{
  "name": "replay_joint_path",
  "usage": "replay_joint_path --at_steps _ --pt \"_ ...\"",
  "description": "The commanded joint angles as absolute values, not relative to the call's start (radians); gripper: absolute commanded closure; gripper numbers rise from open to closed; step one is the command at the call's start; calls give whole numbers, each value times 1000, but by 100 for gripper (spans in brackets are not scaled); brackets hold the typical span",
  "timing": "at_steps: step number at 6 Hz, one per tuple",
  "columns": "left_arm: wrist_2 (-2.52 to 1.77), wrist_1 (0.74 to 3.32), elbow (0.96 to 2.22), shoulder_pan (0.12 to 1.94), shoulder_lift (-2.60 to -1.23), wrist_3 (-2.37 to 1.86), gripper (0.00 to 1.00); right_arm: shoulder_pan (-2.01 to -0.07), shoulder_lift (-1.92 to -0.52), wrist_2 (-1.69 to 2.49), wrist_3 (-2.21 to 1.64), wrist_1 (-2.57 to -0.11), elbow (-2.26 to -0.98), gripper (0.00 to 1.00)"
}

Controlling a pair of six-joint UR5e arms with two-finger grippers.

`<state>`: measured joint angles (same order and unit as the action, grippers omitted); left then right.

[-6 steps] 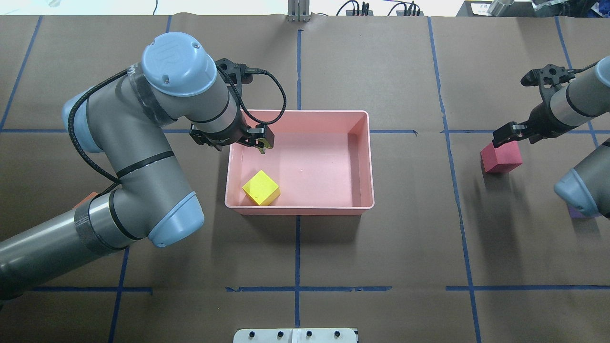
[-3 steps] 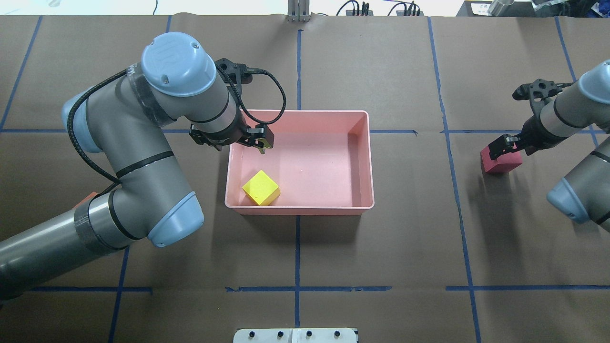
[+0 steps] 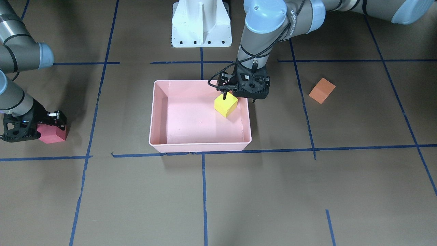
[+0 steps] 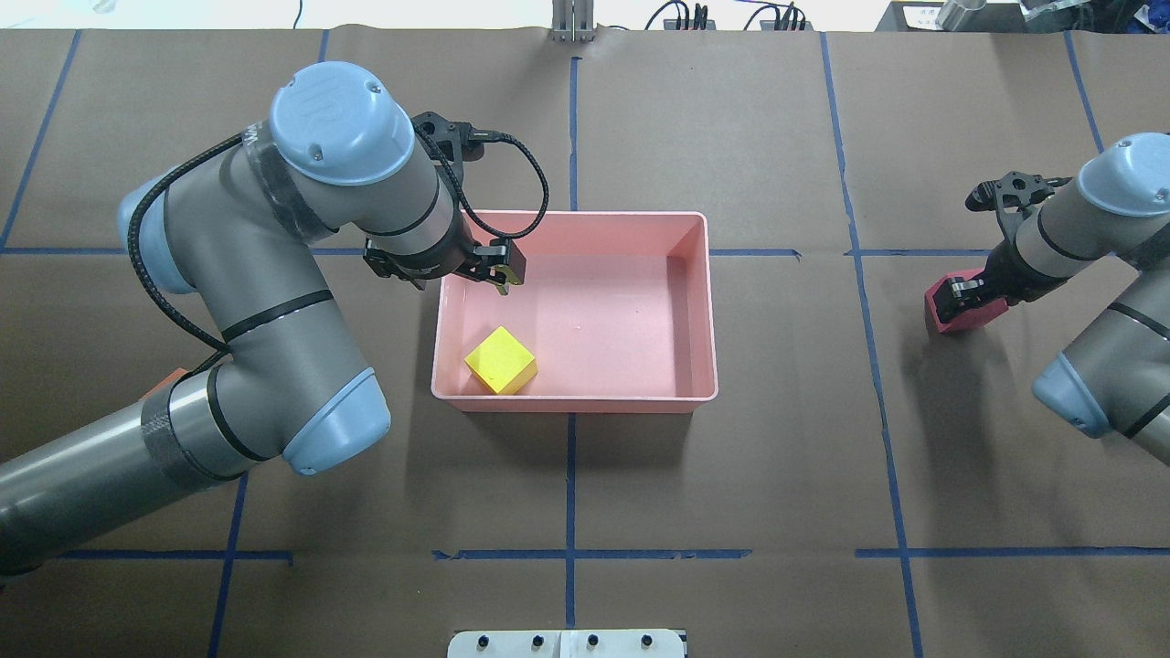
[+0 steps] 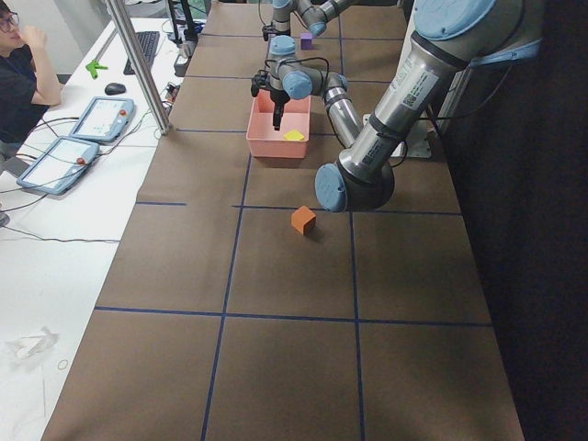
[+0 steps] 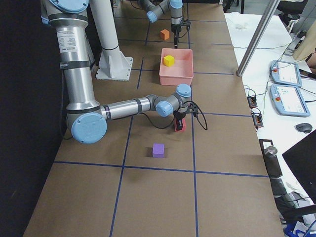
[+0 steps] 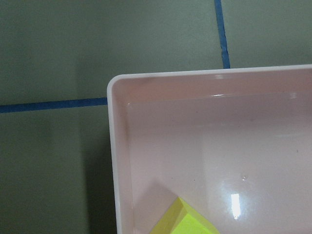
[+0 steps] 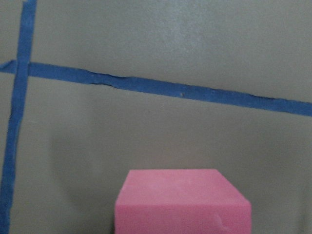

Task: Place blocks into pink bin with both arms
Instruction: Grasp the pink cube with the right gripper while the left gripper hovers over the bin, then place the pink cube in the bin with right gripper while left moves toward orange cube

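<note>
The pink bin [image 4: 706,311] stands mid-table and holds the yellow-green block [image 4: 501,360], which also shows in the front view [image 3: 226,105] and the left wrist view [image 7: 187,222]. My left gripper [image 4: 498,267] hangs open and empty over the bin's left side. My right gripper [image 3: 37,131] is low over the red block [image 3: 51,135], open, with its fingers on either side of it. The red block fills the bottom of the right wrist view [image 8: 183,202]. The orange block [image 3: 322,90] lies on the table on my left. The purple block [image 6: 158,150] lies near my right arm.
The white pedestal base [image 3: 201,24] stands on the near side of the bin. Blue tape lines cross the brown table cover. A metal post [image 5: 138,64] and operator tablets [image 5: 55,161] stand on the white bench beyond the table's far edge.
My right gripper has swung inward and come down over the red block, now covering most of it. My left arm and the yellow-green block have not moved.
</note>
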<state>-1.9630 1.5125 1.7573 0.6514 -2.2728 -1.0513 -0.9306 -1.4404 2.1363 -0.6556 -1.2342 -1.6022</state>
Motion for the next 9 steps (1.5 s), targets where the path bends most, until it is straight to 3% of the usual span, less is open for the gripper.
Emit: replay_joint_path --at_steps 1,3,5,8,9 --pt "-1970 1499 1843 669 -2197 -960 0 -934 -1433 2140 -658 -1249 -1702 76" --pt "-2053 1500 1896 832 -2041 -588 0 -930 -1349 2144 -817 -1268 -1746 75" --pt "-2143 1555 1898 975 -1860 -328 0 -878 -1170 2138 -943 -1555 -1846 75" --pt "-2148 1797 1891 989 -1659 -301 0 -706 -895 2032 -1225 -1730 -1827 73" --pt "-2207 1874 1897 989 -1601 -302 0 -649 -818 1973 -1300 -1730 -1756 32"
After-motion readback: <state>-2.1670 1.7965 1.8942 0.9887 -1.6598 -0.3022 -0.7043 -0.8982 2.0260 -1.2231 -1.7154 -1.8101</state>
